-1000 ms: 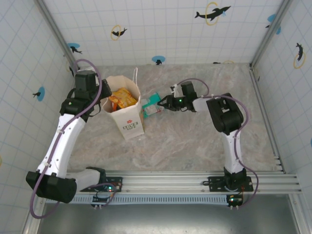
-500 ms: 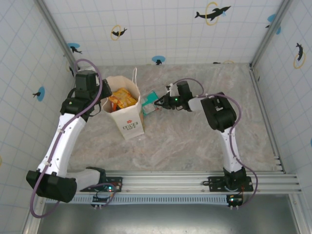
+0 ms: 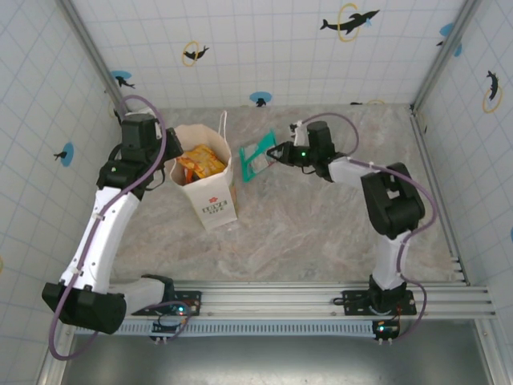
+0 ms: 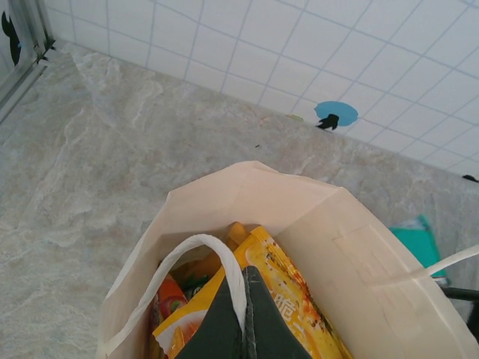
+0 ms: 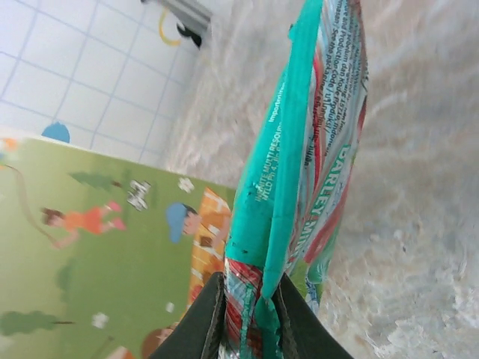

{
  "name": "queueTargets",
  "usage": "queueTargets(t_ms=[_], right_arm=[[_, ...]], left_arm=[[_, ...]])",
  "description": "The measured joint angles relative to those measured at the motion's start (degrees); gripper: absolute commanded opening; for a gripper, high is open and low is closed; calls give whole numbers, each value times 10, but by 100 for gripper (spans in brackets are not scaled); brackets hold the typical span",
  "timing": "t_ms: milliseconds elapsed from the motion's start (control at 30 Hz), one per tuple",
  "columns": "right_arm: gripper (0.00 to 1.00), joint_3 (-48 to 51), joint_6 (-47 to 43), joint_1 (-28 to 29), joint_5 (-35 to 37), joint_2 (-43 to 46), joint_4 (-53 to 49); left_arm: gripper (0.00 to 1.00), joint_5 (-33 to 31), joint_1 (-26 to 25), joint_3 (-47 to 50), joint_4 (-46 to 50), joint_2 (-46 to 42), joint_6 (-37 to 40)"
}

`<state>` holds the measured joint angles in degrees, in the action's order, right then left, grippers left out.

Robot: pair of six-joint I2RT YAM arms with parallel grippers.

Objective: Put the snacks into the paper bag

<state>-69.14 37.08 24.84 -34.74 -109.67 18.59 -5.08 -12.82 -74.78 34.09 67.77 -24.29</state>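
Right of centre in the top view, the right gripper (image 3: pixel 273 154) is clamped on one end of a teal packet (image 3: pixel 255 160), holding it tilted just right of the paper bag (image 3: pixel 212 202). Its wrist camera shows the fingers (image 5: pixel 206 321) pinching a glossy teal wrapper (image 5: pixel 303 149) with red-and-white print, beside the paper bag's green side (image 5: pixel 97 254), covered in cartoon figures. At the lower middle of the left wrist view, the left gripper (image 4: pixel 245 318) is closed on the bag's white cord handle (image 4: pixel 200 249). Orange-yellow packets (image 4: pixel 288 295) lie inside the open white bag (image 4: pixel 322 224).
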Motion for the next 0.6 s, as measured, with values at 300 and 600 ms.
queueTargets(t_ms=[300, 600], right_arm=[[2, -24, -96, 21, 137, 130, -112], [3, -60, -186, 109, 283, 239, -150]], left_arm=[[0, 9, 0, -10, 0, -4, 0], [0, 17, 0, -11, 0, -7, 0]])
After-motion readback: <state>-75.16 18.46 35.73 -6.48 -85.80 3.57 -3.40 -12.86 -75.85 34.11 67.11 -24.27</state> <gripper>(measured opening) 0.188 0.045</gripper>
